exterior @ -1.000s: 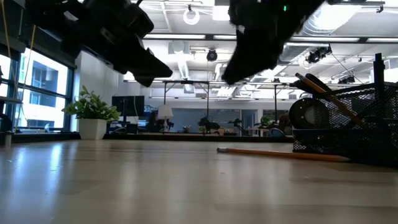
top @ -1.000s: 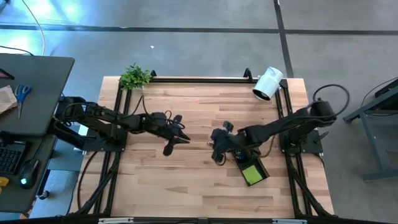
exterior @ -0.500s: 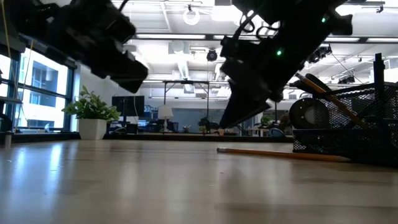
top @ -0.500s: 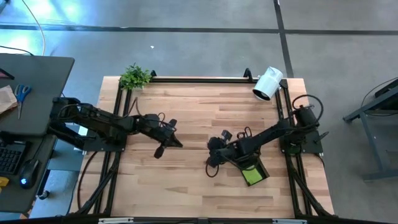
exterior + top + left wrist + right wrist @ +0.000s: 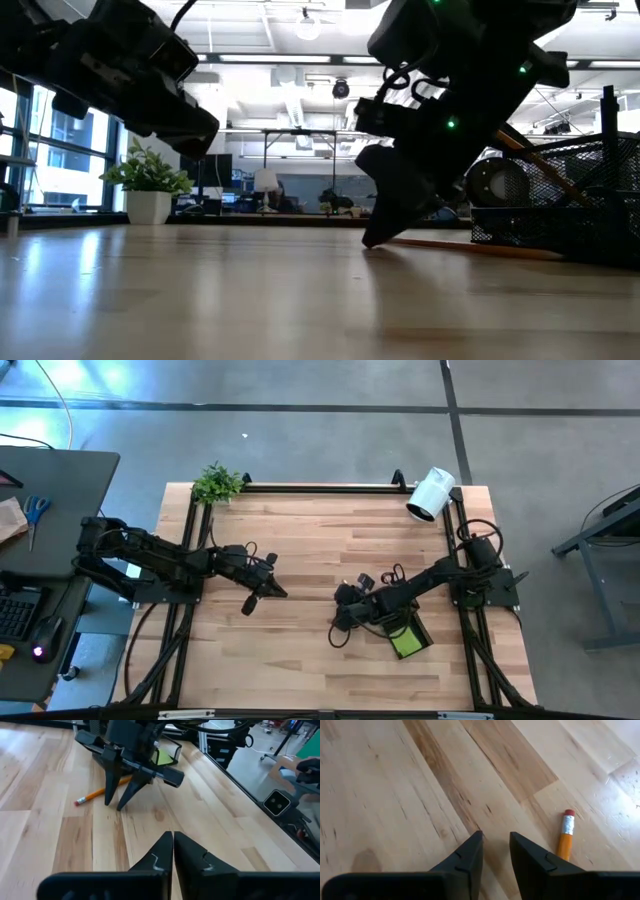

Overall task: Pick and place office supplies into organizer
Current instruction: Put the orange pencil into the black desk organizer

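The orange pencil [image 5: 97, 794] lies flat on the table, its eraser end [image 5: 567, 815] pointing away from the black mesh organizer [image 5: 560, 200]. The organizer [image 5: 400, 628] holds the lime-green pad [image 5: 405, 641] in its tray and handles [image 5: 505, 135] in its cup. My right gripper [image 5: 496, 840] is open and points down at the bare wood just beside the pencil's eraser end; the pencil is not between its fingers. In the low view its tips [image 5: 372, 240] sit at the tabletop. My left gripper [image 5: 173, 839] is shut and hovers over the table's left half [image 5: 262, 592].
A white cylindrical cup [image 5: 431, 494] lies at the far right corner and a small potted plant [image 5: 216, 482] at the far left corner. A black frame [image 5: 320, 487] runs along the table's far edge and sides. Bare wood [image 5: 300, 660] stretches between the arms and toward the near edge.
My right gripper has come down from above the table and toward the near edge, ending with its tips at the tabletop beside the pencil. My left gripper has drawn back toward the table's left edge. The pencil and organizer have stayed put.
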